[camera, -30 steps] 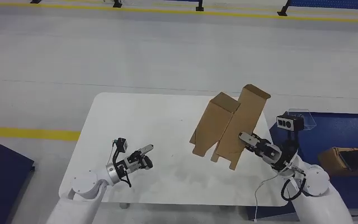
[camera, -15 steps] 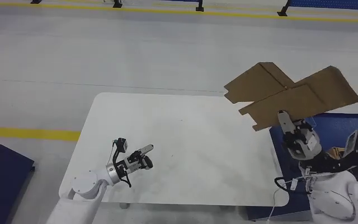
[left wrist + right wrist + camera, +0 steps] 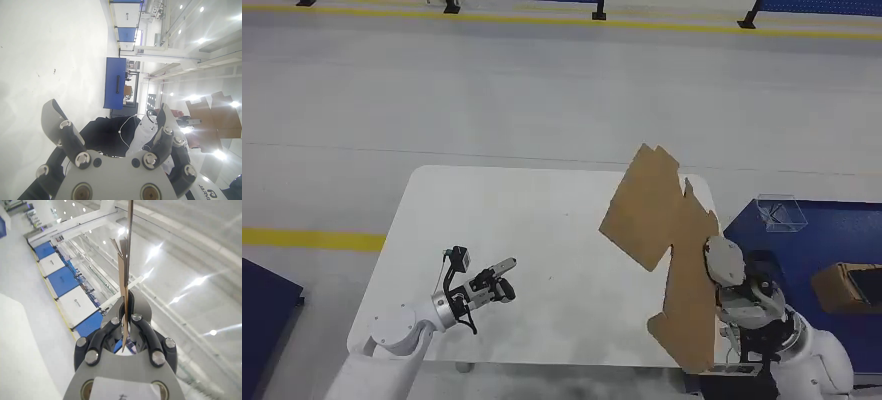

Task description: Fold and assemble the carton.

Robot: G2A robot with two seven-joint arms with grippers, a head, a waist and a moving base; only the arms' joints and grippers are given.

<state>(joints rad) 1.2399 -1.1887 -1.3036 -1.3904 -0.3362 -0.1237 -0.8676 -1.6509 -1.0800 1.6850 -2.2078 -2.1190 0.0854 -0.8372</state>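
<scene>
Stillness on the left: the left gripper (image 3: 504, 280) sits low over the near-left part of the table (image 3: 542, 200), exactly where it was a second ago, its fingers spread wide and holding nothing. Further right, the carton (image 3: 652, 215) has been on the move. A second ago it stood over the right half of the table, half a second ago it was swung up and out past the table's right edge, and now it is back over that edge, a flattened brown sheet slanting from the far middle towards the near right corner. The right gripper (image 3: 125, 298) is clamped tight on it, the board showing edge-on between the fingers. The swing looks like a re-orienting of the sheet rather than a fold; no flap appears folded yet, and the idle left gripper will probably be needed to open it up
</scene>
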